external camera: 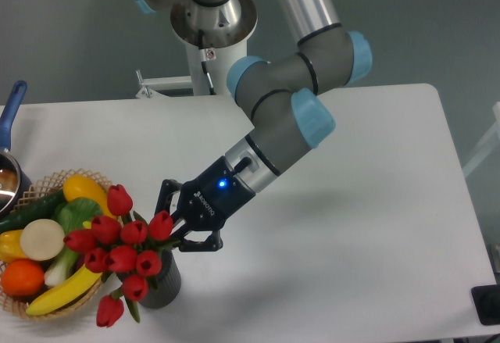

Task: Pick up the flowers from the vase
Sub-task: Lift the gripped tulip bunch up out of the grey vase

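Observation:
The flowers (122,251), a bunch of red tulip buds with green stems, stand in the vase (162,284), a short dark cylinder near the table's front left. My gripper (170,222) reaches in from the right at the level of the buds. Its jaws are nearly shut at the bunch's right edge. One red bud sits right at the fingertips. Whether the fingers touch the stems I cannot tell, because the buds hide the tips. The flowers are still seated in the vase.
A woven wicker basket (47,180) with yellow, green and orange fruit and vegetables stands just left of the vase, touching the flowers. A blue-handled metal pot (9,136) is at the left edge. The robot base (211,23) is at the back.

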Available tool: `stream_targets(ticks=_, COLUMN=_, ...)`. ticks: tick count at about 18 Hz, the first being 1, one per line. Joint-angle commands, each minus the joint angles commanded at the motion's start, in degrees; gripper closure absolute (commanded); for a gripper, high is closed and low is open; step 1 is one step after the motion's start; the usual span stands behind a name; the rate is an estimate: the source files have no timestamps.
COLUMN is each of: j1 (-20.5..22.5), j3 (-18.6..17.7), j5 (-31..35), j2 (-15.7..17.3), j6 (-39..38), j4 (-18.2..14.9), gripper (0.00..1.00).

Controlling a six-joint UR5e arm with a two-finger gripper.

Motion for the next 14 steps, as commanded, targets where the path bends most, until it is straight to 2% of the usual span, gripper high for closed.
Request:
stream_targets(ticks=5, j1=-0.1, j3=1.8, j5=-0.7, j2=3.0, j6=-7.9, j4=0.0, gripper=0.97)
stream_targets(ticks=9, j1=-0.1, j3=5.8, j5=-0.9, j2=3.3, j6=-13.8, j4=0.1, gripper=0.97)
stream_targets(ticks=14, j1=0.3, j3=9.0, j5=-2.0, j2=3.4, j6=-16.4, j4=0.1, gripper=0.97)
